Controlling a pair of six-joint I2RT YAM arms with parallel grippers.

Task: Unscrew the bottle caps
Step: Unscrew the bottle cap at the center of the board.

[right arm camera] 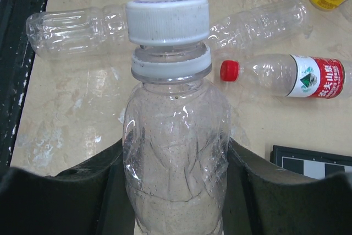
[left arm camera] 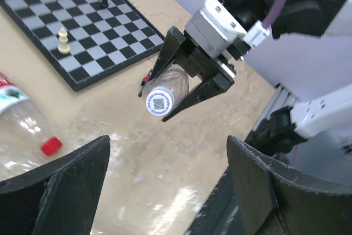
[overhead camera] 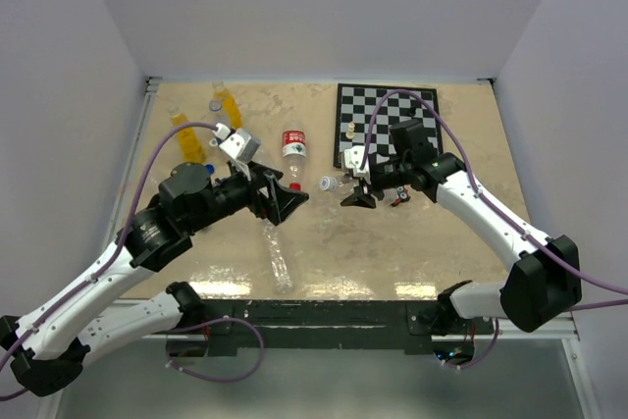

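From above, your right gripper (overhead camera: 353, 191) is clamped on a small clear bottle (overhead camera: 337, 184), held off the table just in front of the chessboard (overhead camera: 388, 125). Its white cap (overhead camera: 326, 183) points toward your left gripper (overhead camera: 292, 201). That one has its jaws wide apart and empty, with the tips near the cap but not touching it. Two orange bottles (overhead camera: 228, 105) are at the far left, a red-capped bottle (overhead camera: 294, 144) lies further back between the arms, and a long clear bottle (overhead camera: 278, 257) lies near your edge. In the left wrist view you look between the spread black fingers (left arm camera: 66, 185) straight at the cap's round top. The cap hangs clear of them, with table showing in between, and the right gripper's jaws pinch the bottle body just behind it. In the right wrist view the bottle stands up between the fingers (right arm camera: 82, 191), gripped at its sides. The cap sits on the neck above the collar ring, past the fingertips.
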